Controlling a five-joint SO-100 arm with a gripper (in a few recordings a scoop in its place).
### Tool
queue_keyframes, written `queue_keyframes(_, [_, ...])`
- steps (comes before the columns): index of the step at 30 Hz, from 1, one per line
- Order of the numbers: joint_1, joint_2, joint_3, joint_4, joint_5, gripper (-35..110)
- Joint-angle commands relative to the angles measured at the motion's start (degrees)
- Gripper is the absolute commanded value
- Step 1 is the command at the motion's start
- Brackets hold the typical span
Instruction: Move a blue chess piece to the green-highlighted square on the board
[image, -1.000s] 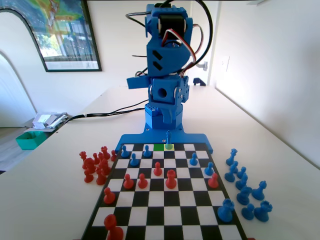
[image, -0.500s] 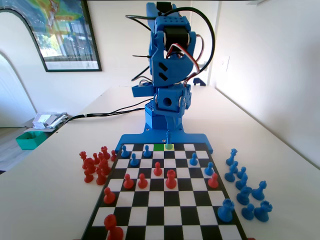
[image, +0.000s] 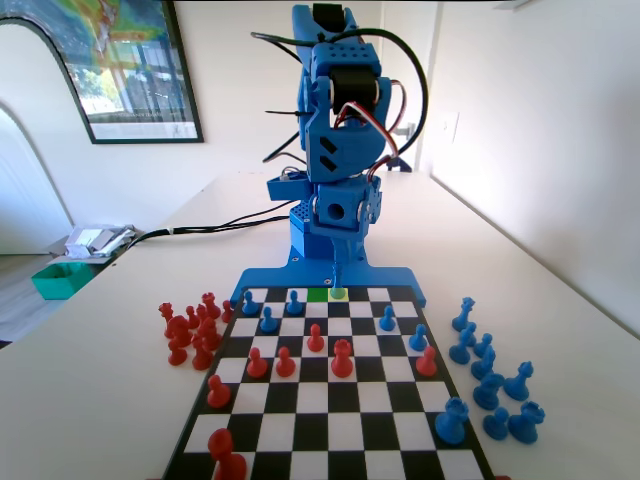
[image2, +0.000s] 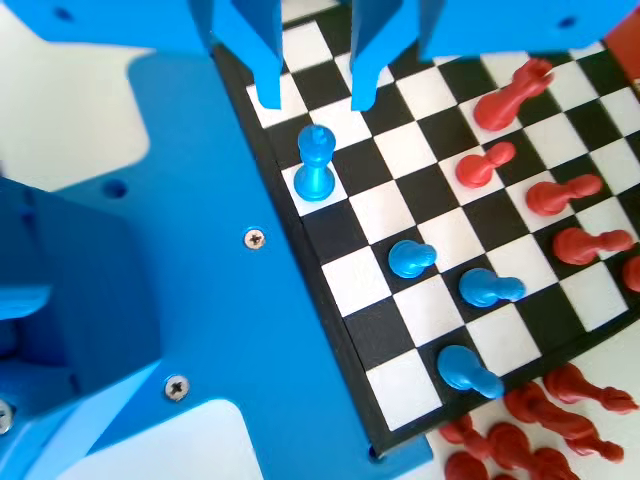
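Fixed view: the black-and-white checkered chessboard with a black rim (image: 196, 415) lies on a pale table (image: 560, 300), the blue arm rising at its far end. The slim, tall blue plastic chess piece with a narrow pointed top (image: 338, 277) stands upright in the far row on a paler yellow square (image: 339, 294). Just left of it in this view lies the single bright green-highlighted square (image: 317, 293), bare. The arm is reaching down low over this row; its two-finger blue gripper cannot be made out against the arm's body here.

Wrist view: the gripper (image2: 316, 98) hangs from the top edge with its two jaws apart, a clear gap of board showing between them, nothing held. The slim blue piece (image2: 316, 163) stands upright on a white edge square just below the gap, not touching either jaw.

Short round-headed blue pawns (image2: 410, 258) sit on squares along the near rows in the wrist view, some leaning. Red plastic pieces (image2: 510, 93) stand further out on the board. More red pieces (image: 190, 328) cluster off the board at the left in the fixed view, more blue pieces (image: 490, 375) off the board at the right.
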Motion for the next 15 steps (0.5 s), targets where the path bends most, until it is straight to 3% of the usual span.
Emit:
queue_keyframes(1, [0.0, 0.7, 0.4, -0.7, -2.0, 12])
queue_keyframes(15, [1.8, -0.6, 3.3, -5.9, -4.7, 12])
